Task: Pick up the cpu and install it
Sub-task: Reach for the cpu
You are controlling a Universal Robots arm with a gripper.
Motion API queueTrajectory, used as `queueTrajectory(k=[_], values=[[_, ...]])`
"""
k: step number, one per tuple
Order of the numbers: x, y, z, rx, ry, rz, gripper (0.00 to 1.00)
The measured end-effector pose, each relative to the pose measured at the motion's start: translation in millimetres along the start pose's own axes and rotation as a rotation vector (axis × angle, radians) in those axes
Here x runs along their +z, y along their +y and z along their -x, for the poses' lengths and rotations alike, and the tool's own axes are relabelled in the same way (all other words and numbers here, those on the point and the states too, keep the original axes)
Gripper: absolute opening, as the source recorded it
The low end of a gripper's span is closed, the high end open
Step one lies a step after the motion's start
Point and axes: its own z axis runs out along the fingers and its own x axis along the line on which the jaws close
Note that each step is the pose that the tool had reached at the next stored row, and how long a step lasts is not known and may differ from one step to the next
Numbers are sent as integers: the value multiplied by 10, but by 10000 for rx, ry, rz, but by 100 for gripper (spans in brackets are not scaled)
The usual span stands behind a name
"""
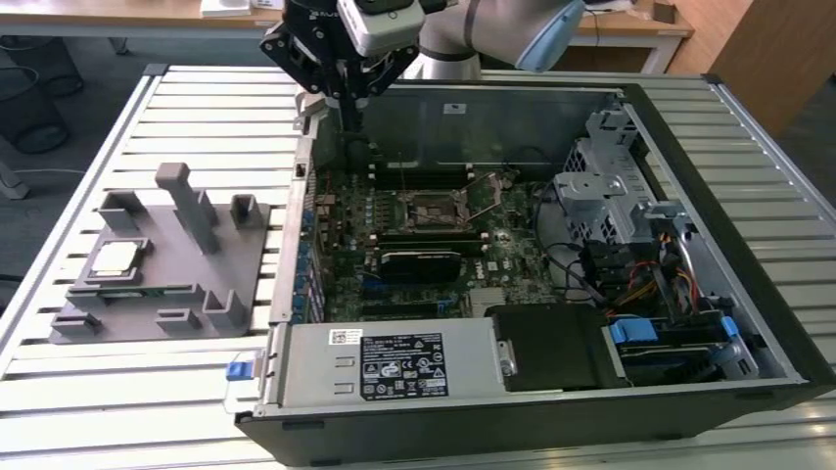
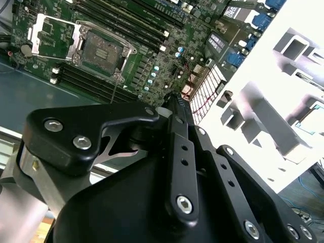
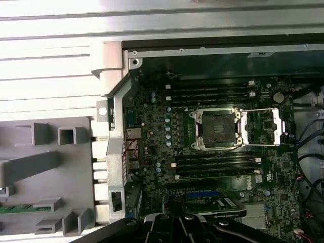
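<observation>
**A:** Exterior view first. Where's the cpu (image 1: pixel 116 258)?

**B:** It lies flat on the grey holder (image 1: pixel 170 269) on the slatted tabletop (image 1: pixel 170 392), to the exterior view's left of the open computer case (image 1: pixel 549 431). It's square, with a dull silver top and a pale rim. The pincer (image 1: pixel 350 116) hangs over the case's far wall, tips together, gripping nothing, well apart from the cpu.

**A:** Second wrist view?

**B:** The pincer (image 2: pixel 174 101) blocks much of the board and the holder (image 2: pixel 263 116) is washed out white. The socket (image 2: pixel 104 50) stands open.

**A:** First wrist view?

**B:** The socket (image 3: pixel 217 129) shows square-on, frame swung aside. The holder (image 3: pixel 50 167) is cut off.
</observation>
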Motion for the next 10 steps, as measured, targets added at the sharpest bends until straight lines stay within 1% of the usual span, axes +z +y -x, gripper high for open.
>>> queueTrajectory(k=[6,10], values=[[3,-3,-38,0,1,-1,11],[4,-7,-86,-1,0,0,11]])
